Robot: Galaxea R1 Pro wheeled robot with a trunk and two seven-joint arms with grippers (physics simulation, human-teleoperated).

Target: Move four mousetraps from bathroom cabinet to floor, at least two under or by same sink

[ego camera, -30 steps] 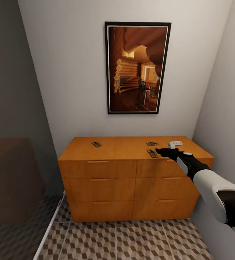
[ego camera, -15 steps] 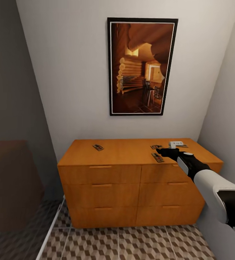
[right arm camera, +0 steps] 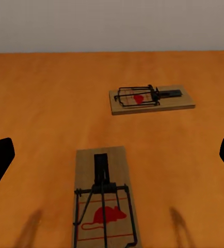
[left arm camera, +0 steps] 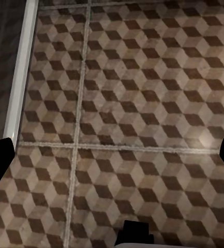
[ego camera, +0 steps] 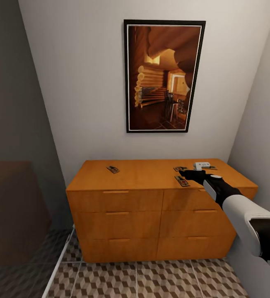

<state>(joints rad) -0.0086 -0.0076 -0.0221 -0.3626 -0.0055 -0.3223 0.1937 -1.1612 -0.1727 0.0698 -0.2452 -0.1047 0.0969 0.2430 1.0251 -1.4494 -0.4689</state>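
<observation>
Right gripper (ego camera: 187, 174) wide open, holding nothing, hovering over cabinet (ego camera: 151, 207) top. Nearest trap (right arm camera: 105, 199) lies centred between the fingers, long axis along the reach. 2nd trap (right arm camera: 152, 98) beyond, crosswise. Left gripper faces floor (left arm camera: 132, 103), far.

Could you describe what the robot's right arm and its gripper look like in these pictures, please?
In the head view the right arm has a smooth white shell, with a black segment nearest the camera and a black wrist bearing a light grey oval panel. The right gripper is black. In the right wrist view its jaws show as dark, rounded tips at the picture's edges. No cables or markings are visible.
</observation>
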